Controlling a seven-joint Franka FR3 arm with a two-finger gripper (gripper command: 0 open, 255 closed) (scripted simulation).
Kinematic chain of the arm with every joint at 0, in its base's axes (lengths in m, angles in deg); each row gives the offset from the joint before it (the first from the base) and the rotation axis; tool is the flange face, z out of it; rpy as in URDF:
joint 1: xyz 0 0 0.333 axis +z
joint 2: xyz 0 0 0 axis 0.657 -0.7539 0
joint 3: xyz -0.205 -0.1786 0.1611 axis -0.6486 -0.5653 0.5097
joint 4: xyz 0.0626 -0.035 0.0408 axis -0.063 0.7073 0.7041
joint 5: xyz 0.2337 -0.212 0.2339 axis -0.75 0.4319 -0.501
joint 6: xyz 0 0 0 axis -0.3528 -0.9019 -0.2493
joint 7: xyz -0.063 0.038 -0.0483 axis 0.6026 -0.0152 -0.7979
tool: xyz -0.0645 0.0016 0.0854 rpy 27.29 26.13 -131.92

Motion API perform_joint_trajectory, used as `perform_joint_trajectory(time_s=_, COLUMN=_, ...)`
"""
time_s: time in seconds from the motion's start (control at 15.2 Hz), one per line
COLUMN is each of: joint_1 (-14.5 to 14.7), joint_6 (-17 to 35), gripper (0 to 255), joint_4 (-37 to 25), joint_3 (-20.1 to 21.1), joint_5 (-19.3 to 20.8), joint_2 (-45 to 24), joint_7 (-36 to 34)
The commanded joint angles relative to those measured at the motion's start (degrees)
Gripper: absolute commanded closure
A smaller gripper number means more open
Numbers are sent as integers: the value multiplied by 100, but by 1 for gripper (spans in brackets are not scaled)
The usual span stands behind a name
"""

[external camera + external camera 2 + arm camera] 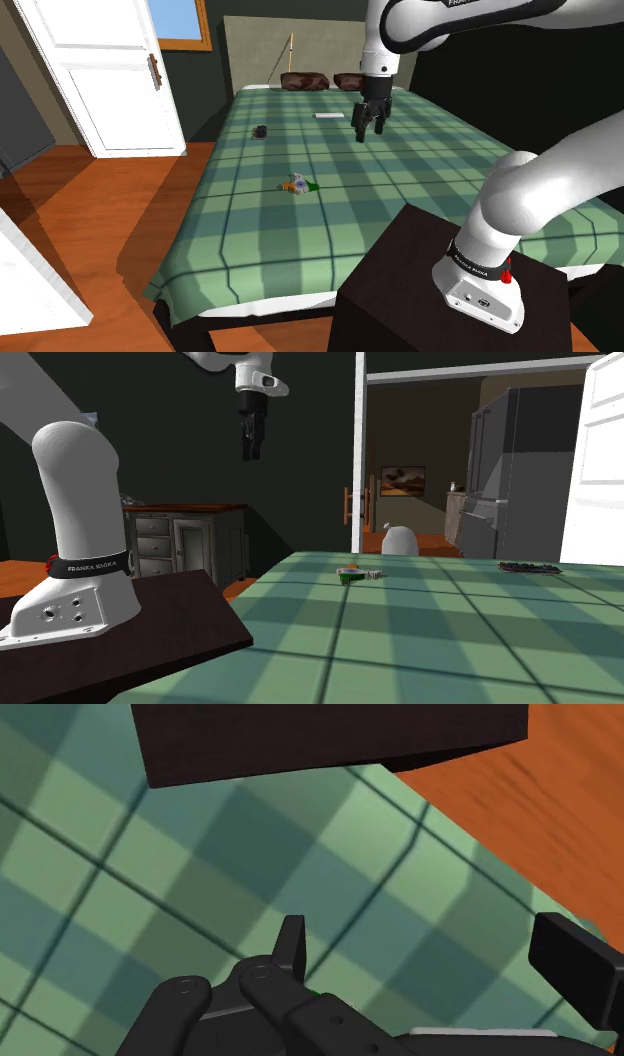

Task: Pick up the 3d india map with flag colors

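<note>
The small India map (297, 185), in orange, white and green, lies flat near the middle of the green plaid bedcover (400, 180). In the second exterior view the map (352, 573) lies on the cover some way beyond the stand. My black gripper (367, 128) hangs well above the bed, nearer the stand than the map is and toward the shoulder view's right. It is open and empty, fingers pointing down (251, 450). In the wrist view the two fingers (292, 944) stand wide apart over the plaid cover.
A small dark object (260, 131) and a flat white item (328, 117) lie farther back on the bed, with two brown pillows (305, 80) at the headboard. The dark stand (420, 280) is at the bed's near corner. A white door (100, 70) and an orange wooden floor (90, 210) lie to the left.
</note>
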Motion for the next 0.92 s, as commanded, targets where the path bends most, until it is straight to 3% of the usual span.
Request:
perform_joint_trajectory(time_s=0.0, joint_1=-37, joint_6=430, gripper=0, joint_4=34, joint_3=46, joint_5=-6, joint_2=-343, joint_7=-141)
perform_joint_trajectory(time_s=0.86, joint_1=-277, joint_6=2652, gripper=0, joint_4=-718, joint_3=183, joint_5=174, joint_2=-3082, joint_7=-1071)
